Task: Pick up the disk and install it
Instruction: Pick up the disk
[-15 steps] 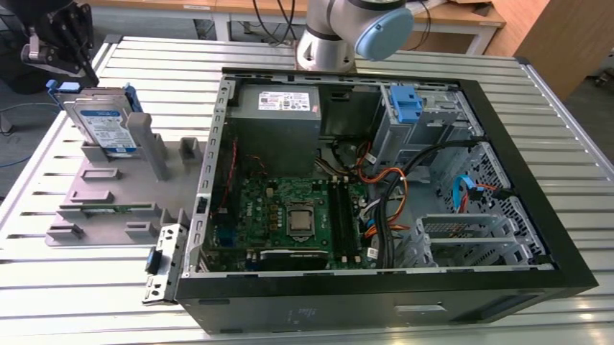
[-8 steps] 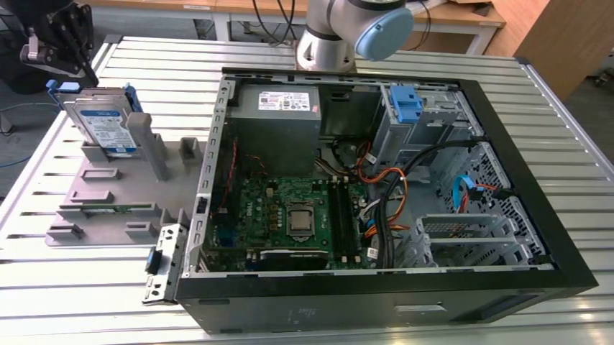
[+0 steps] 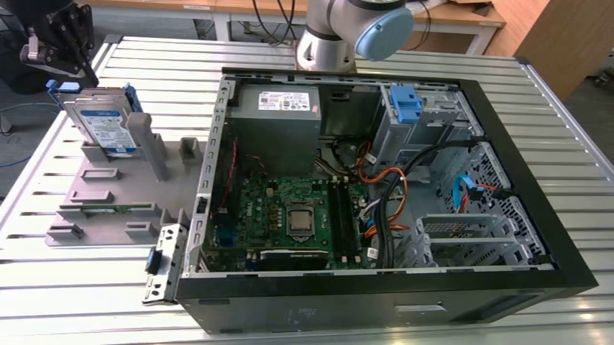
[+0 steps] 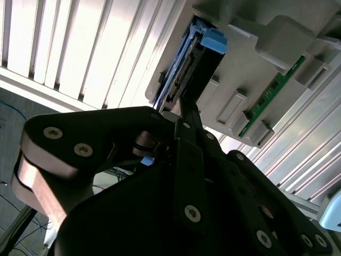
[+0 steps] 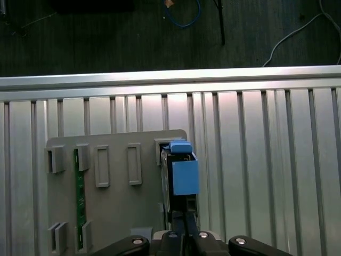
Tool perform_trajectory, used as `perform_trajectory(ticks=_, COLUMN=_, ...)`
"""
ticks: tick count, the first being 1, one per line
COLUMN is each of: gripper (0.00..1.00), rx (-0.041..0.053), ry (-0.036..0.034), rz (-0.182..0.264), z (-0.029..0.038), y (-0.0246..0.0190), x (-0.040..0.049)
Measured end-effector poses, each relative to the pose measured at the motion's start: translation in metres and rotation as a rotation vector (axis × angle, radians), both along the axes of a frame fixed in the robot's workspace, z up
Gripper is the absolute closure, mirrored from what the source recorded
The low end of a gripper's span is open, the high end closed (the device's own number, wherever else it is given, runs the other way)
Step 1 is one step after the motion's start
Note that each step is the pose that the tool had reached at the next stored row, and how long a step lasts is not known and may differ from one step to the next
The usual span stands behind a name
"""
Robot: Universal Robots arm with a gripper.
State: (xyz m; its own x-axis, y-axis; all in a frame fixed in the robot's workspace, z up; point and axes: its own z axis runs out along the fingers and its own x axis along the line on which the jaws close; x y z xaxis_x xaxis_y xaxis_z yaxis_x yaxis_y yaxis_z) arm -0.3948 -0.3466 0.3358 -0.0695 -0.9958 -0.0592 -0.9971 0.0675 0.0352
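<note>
The disk (image 3: 103, 126) stands upright on edge in a grey slotted holder (image 3: 106, 194) at the exterior view's left; its silver face carries a white-and-blue label inside a blue carrier. My black gripper (image 3: 85, 68) hangs just above and behind the disk's top end. In both wrist views the fingers are pressed together with nothing between them, and the gripper (image 4: 184, 106) (image 5: 184, 216) points at the disk's narrow end (image 4: 197, 64) (image 5: 178, 176), very close to it. I cannot tell whether it touches.
An open computer case (image 3: 537, 215) lies at the exterior view's centre and right, with a grey power supply (image 3: 278, 108), a motherboard (image 3: 287, 215), cables and a blue bracket (image 3: 408, 104) in the drive bay. A green memory stick (image 5: 80, 197) sits in the holder. The table edge (image 5: 170, 80) borders dark floor.
</note>
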Motion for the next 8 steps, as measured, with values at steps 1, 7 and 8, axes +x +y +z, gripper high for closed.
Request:
perform_trajectory(ticks=1, gripper=0.83, rx=-0.0001, ry=0.0001, rz=0.000, z=0.0000, y=0.0000, x=0.0000)
perform_trajectory(ticks=7, gripper=0.42, rx=0.0000, ry=0.0000, rz=-0.001, z=0.0000, y=0.0000, x=0.0000)
perform_trajectory(ticks=8, gripper=0.36, rx=0.0000, ry=0.0000, rz=-0.001, z=0.0000, y=0.0000, x=0.0000)
